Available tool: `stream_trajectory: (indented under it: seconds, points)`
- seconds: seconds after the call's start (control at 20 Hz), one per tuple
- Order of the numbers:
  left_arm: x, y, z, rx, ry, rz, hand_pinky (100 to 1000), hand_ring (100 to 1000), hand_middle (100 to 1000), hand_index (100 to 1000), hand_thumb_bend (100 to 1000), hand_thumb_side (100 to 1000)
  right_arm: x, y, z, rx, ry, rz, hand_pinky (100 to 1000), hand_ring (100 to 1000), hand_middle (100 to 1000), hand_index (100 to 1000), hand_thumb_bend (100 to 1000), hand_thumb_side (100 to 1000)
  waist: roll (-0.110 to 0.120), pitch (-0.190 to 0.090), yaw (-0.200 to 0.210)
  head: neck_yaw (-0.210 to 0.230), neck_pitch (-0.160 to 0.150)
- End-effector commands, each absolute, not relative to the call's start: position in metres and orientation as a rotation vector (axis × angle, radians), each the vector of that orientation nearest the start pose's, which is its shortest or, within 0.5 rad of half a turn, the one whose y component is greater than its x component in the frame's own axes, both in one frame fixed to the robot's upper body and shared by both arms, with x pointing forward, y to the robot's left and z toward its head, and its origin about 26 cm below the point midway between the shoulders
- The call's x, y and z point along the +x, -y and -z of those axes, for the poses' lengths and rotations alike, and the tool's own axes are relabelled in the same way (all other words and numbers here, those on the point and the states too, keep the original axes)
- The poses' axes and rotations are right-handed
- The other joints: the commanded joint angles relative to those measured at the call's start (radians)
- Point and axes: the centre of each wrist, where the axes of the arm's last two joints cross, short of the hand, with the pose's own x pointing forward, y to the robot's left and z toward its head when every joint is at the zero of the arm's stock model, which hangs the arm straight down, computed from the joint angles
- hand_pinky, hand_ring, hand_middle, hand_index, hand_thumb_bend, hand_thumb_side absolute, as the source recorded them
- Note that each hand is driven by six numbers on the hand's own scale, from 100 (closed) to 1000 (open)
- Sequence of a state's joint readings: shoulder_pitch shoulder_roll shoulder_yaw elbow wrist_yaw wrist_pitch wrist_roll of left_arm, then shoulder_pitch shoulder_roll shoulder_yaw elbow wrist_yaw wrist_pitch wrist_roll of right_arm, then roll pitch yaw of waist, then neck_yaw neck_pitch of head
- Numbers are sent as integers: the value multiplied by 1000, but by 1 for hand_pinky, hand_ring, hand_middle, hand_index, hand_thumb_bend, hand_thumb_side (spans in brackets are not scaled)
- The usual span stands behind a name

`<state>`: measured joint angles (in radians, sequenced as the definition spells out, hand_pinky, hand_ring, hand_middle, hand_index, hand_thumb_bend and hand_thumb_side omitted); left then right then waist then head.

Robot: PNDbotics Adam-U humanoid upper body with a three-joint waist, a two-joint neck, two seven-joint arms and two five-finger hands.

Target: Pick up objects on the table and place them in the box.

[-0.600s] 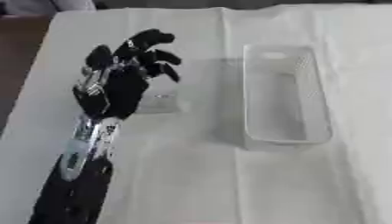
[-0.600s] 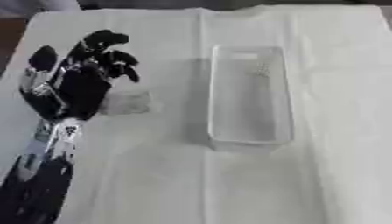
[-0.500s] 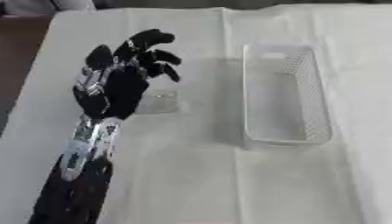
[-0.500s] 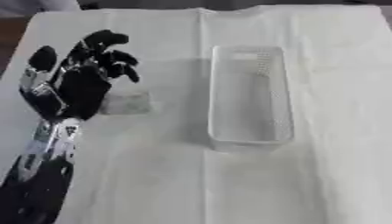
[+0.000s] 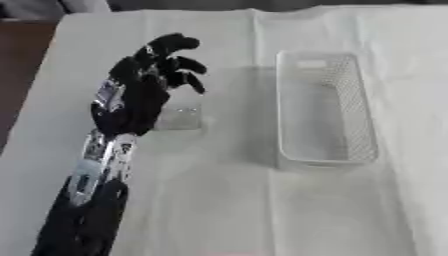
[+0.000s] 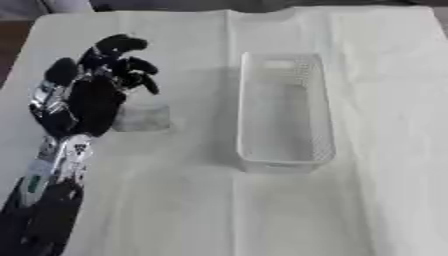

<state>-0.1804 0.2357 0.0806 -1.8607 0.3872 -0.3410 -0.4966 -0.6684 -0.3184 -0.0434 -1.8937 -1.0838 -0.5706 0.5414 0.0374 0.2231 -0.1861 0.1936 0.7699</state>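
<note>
The left hand (image 5: 140, 100) partly hides a blurred clear object (image 5: 181, 117).

I have only the left arm in sight: it comes up from the lower left corner, black at the forearm with a silver, jointed wrist section above it, and runs on a slight rightward slant toward the far side. My left hand (image 5: 140, 97) sits at the end of it, palm side of the hand turned up and toward the camera. The fingers (image 5: 175, 42) are spread a little and curled forward at their tips, the thumb (image 6: 61, 70) standing apart on the left side. The fingertips touch nothing beneath them.
</note>
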Motion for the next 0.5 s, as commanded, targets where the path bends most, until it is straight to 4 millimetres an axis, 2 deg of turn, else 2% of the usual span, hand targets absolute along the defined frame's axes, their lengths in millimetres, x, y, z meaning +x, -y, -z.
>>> stream_trajectory:
  seconds: [0.05, 0.1, 0.15, 0.2, 0.25, 0.3, 0.35, 0.4, 0.5]
  points:
    - [302, -304, -150, -189, 2415, 681, 549, 750, 806, 878, 100, 596, 332, 236, -299, -848, -2437, 533, 836, 901, 945, 950, 100, 867, 1, -21, -2, 4, 0]
    - [303, -307, -152, -119, 2419, 738, 549, 760, 817, 888, 100, 459, 332, 236, -299, -848, -2439, 535, 835, 899, 944, 948, 100, 866, 3, -22, -3, 4, 0]
    - [303, -310, -154, -55, 2418, 789, 547, 763, 819, 896, 128, 426, 333, 236, -298, -849, -2440, 536, 834, 898, 943, 948, 100, 865, 4, -23, -4, 3, 0]
    - [304, -316, -158, 27, 2409, 849, 507, 726, 794, 908, 308, 325, 333, 236, -297, -850, -2443, 539, 831, 896, 943, 946, 100, 864, 5, -25, -2, 3, 0]
    - [304, -321, -163, 115, 2397, 901, 511, 733, 799, 909, 267, 343, 333, 236, -297, -850, -2445, 542, 831, 896, 943, 946, 100, 864, 6, -26, -2, 2, 0]
    - [305, -325, -168, 196, 2383, 945, 501, 714, 792, 897, 453, 300, 334, 236, -295, -851, -2448, 543, 830, 895, 943, 945, 100, 864, 7, -29, 0, 2, 0]
    - [305, -328, -173, 271, 2367, 985, 500, 716, 788, 897, 391, 299, 334, 235, -294, -853, -2451, 543, 831, 895, 943, 946, 100, 864, 8, -30, 1, 2, 0]
    - [305, -333, -178, 352, 2329, 1043, 530, 734, 845, 933, 536, 386, 334, 235, -293, -854, -2455, 544, 828, 894, 942, 943, 100, 863, 10, -33, 3, 1, 0]
    - [306, -340, -189, 535, 2222, 1179, 554, 755, 871, 954, 570, 375, 335, 235, -291, -858, -2461, 543, 827, 892, 941, 942, 100, 863, 14, -37, 5, 1, 0]
